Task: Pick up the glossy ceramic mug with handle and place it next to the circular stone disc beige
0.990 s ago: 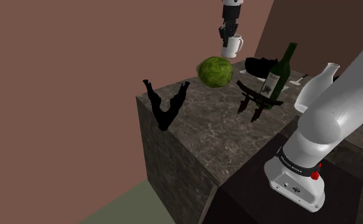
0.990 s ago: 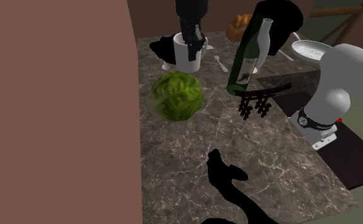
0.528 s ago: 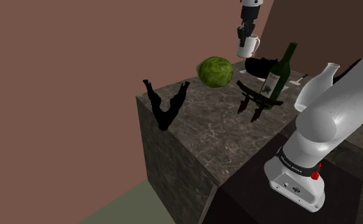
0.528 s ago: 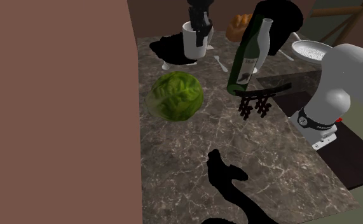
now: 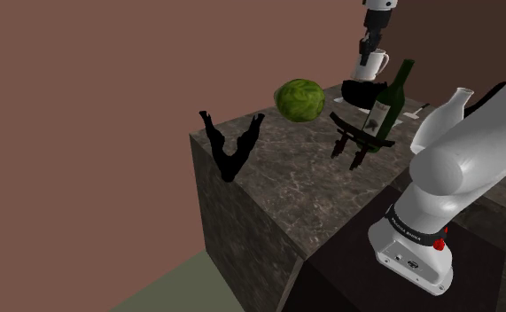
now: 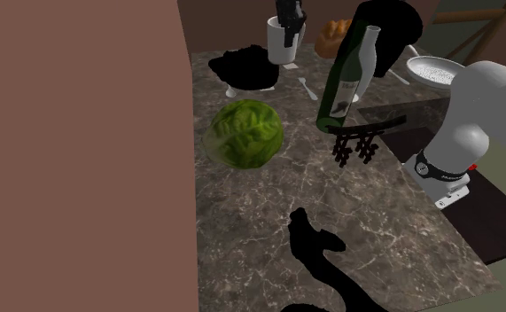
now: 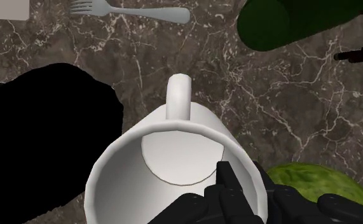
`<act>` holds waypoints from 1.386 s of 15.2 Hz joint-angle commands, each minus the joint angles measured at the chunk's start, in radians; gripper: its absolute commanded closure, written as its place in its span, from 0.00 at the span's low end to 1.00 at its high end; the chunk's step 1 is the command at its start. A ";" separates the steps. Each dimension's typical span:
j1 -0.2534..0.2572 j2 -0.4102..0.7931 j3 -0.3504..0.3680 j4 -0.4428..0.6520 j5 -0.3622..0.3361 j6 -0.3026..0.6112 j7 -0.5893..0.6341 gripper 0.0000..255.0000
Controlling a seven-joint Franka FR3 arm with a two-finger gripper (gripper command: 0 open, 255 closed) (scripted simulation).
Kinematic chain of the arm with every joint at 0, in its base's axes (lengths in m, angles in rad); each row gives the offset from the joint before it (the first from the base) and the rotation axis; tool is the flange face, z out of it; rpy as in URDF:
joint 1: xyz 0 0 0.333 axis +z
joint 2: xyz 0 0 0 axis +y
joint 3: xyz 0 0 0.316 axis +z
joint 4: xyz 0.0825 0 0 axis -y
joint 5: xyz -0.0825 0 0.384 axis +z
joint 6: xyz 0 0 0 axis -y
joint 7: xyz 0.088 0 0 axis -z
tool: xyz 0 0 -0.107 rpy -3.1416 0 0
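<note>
The black gripper point(image 7: 246, 181) is closed on the white mug point(image 7: 173, 153), one finger inside the rim and the other against the outer wall, so the wall is pinched between them; the mug hangs upright, clear of the dark marbled countertop point(image 6: 268, 230), its handle point(image 7: 178, 95) pointing away from the fingers; in the shoulder view it sits above a flat black shape point(image 5: 361, 90), near the far end of the counter; a grey fork point(image 7: 135, 11) lies beyond the handle; a green wine bottle point(image 6: 344, 80) leans on a black rack point(image 6: 359, 133) just beside; a green cabbage point(image 6: 245, 133) rests nearer the middle of the counter, apart from the mug.
</note>
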 commanded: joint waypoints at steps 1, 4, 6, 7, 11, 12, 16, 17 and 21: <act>-0.022 -0.002 -0.030 0.002 -0.006 0.002 -0.052 1.00; -0.052 0.011 -0.075 0.017 -0.009 0.009 -0.126 1.00; -0.072 0.026 -0.105 0.032 -0.008 0.013 -0.177 1.00; -0.088 0.040 -0.127 0.047 -0.005 0.015 -0.216 1.00; -0.089 0.041 -0.129 -0.005 -0.007 0.069 -0.212 1.00; -0.089 0.042 -0.130 -0.017 -0.007 0.082 -0.211 1.00; -0.091 0.049 -0.133 -0.064 -0.007 0.135 -0.208 1.00; -0.091 0.051 -0.133 -0.076 -0.007 0.148 -0.208 1.00; -0.093 0.062 -0.136 -0.119 -0.005 0.202 -0.206 1.00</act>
